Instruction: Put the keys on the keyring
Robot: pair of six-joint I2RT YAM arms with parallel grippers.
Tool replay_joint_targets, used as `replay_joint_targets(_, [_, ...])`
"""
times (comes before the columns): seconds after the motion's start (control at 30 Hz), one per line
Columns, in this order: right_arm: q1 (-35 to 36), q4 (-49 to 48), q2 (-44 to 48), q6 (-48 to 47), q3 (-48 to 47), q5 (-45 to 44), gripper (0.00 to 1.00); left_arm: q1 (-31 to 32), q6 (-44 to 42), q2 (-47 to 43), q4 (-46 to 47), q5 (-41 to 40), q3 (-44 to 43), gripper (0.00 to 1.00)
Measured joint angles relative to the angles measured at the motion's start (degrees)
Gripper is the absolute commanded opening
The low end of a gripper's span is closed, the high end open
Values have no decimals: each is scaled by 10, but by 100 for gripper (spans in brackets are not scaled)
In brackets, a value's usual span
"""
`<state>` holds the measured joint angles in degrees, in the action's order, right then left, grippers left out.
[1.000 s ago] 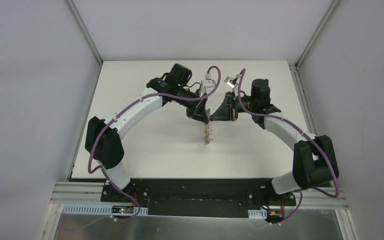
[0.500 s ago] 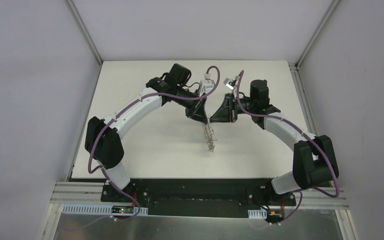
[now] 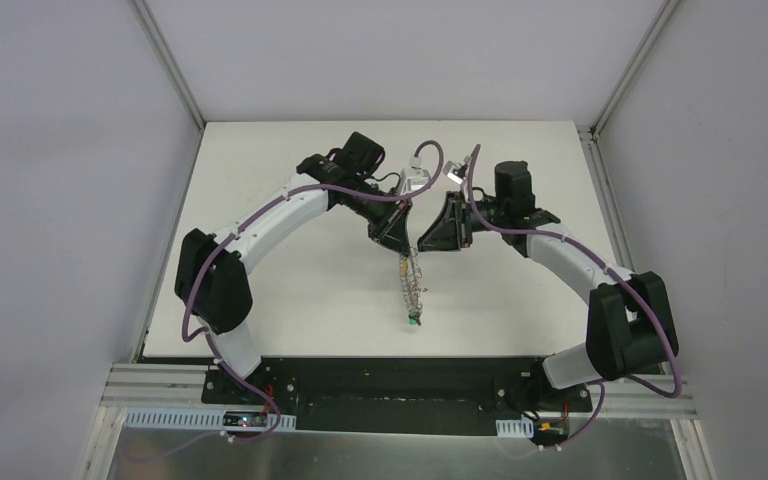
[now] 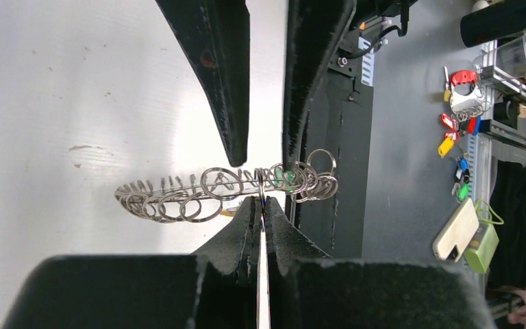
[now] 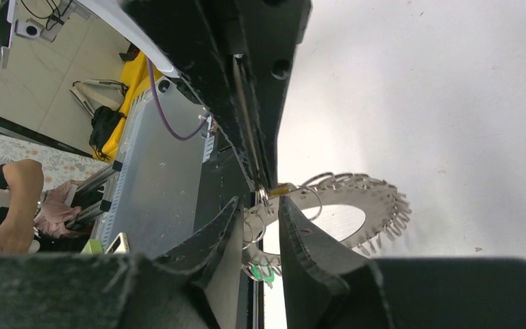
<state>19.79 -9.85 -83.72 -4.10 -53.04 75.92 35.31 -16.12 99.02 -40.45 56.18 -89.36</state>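
The white table (image 3: 290, 290) shows faint scuff marks (image 4: 82, 147), with a black base plate (image 3: 400, 378) along its near edge.

You see a white table (image 3: 290, 290) between plain grey walls (image 3: 60, 200), with aluminium posts (image 3: 167, 60) at the far corners. The light is even and soft. At the near side lies a metal sheet (image 3: 390, 455). Beyond the table's edge there is a tiled floor (image 5: 3, 75).

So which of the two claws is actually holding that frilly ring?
The left gripper: its jaws are pinched shut on the rim of the keyring, while the right gripper has its jaws standing apart, clamping nothing.
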Motion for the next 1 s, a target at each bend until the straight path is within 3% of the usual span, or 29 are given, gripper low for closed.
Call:
replay_joint_targets(0.33, [28,76,4,-79,-11,-20,28,4,4,17,-8,9,-1,0])
replay_joint_targets(0.57, [31,92,4,-98,-14,-26,6,4,7,17,-8,17,-2,0])
replay_joint_targets(0.83, [33,101,4,-99,-20,-28,0,4,14,18,-8,24,-2,0])
replay_joint_targets(1.0, [33,101,4,-96,-20,-30,0,3,16,18,-6,22,-2,21])
